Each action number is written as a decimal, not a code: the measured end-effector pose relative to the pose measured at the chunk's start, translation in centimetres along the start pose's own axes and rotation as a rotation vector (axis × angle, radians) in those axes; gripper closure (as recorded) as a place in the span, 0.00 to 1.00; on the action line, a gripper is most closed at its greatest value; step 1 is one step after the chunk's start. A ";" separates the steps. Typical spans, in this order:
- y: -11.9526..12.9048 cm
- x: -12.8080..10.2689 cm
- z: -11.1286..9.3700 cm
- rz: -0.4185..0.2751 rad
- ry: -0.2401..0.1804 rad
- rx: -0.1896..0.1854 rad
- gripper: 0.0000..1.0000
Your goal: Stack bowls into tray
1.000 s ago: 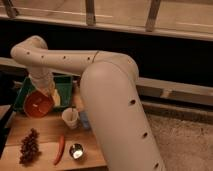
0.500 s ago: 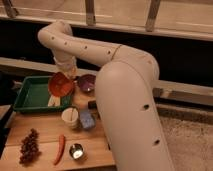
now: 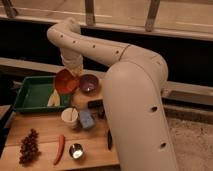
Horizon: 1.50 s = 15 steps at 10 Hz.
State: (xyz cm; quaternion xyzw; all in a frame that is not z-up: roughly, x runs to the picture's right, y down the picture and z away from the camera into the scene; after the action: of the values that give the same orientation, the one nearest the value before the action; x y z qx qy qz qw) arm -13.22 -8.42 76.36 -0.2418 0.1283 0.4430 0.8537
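Observation:
The orange-red bowl (image 3: 64, 81) hangs tilted over the right rim of the green tray (image 3: 31, 94), held by my gripper (image 3: 74, 75) at the end of the white arm. The gripper is shut on the bowl's right edge, and the arm hides most of it. The dark purple bowl (image 3: 89, 83) stands upright on the wooden table just right of the orange-red bowl, outside the tray and close to the gripper.
A pale yellowish item (image 3: 54, 99) lies in the tray's right end. On the wooden table (image 3: 42, 131) are a white cup (image 3: 70, 116), a blue object (image 3: 86, 119), a black object (image 3: 95, 104), a red chili (image 3: 60, 148), dark grapes (image 3: 29, 146) and a small metal cup (image 3: 76, 150).
The orange-red bowl has risen a little from its place in the air over the tray and moved right toward the purple bowl, carried by the gripper. The arm has swung up and right.

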 end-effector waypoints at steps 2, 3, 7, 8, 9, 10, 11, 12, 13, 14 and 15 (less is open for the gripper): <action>0.2 -0.2 0.5 0.020 -0.014 -0.020 1.00; -0.9 -0.3 1.4 0.065 -0.030 -0.048 1.00; -6.3 -3.0 5.2 0.230 -0.101 -0.199 1.00; -7.7 -3.4 5.9 0.269 -0.121 -0.222 1.00; -8.7 -3.7 6.4 0.302 -0.135 -0.236 1.00; -8.8 -3.8 6.8 0.317 -0.137 -0.242 1.00; -8.9 -4.0 7.5 0.337 -0.131 -0.244 1.00; -9.3 -3.9 8.1 0.354 -0.120 -0.243 1.00; -9.6 -3.6 9.0 0.372 -0.104 -0.243 1.00; -10.0 -3.3 9.8 0.394 -0.090 -0.249 1.00; -10.6 -2.9 10.9 0.423 -0.078 -0.258 1.00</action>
State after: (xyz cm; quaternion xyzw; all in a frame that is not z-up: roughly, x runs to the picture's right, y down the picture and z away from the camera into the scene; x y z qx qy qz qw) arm -6.12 -9.85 90.05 -0.2992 0.0856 0.6336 0.7084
